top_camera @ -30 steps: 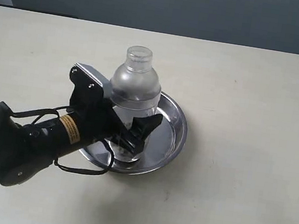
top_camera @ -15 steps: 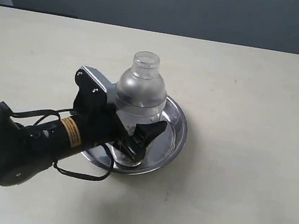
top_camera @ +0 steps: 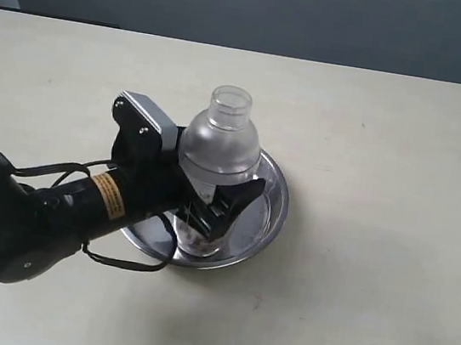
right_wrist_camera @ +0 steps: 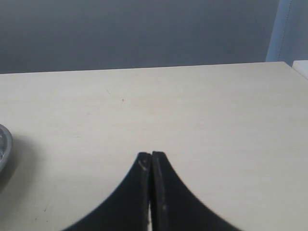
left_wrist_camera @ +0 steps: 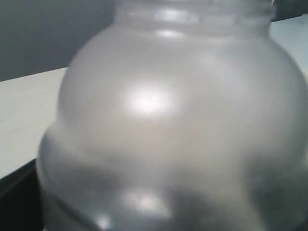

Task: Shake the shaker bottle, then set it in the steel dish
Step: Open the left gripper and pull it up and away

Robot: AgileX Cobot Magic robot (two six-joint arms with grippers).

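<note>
The shaker bottle (top_camera: 220, 141) stands upright over the steel dish (top_camera: 272, 197). Its clear cap is on top and brownish granules lie low inside. Its base is down at the dish's flat bottom; whether it touches I cannot tell. My left gripper (top_camera: 223, 195) comes in from the left and is open around the bottle's lower body; the near black finger (top_camera: 240, 198) shows, the far one is hidden. The frosted shoulder of the bottle (left_wrist_camera: 154, 120) fills the left wrist view. My right gripper (right_wrist_camera: 151, 155) is shut on nothing above bare table.
The cream table (top_camera: 371, 270) stretches around the dish on all sides. The left arm's black body and cables (top_camera: 44, 215) lie at the near left of the dish. A sliver of the dish's rim (right_wrist_camera: 4, 144) shows in the right wrist view.
The left gripper has opened wider around the bottle and risen slightly, and the bottle has come more upright. The right gripper's earlier position is not shown.
</note>
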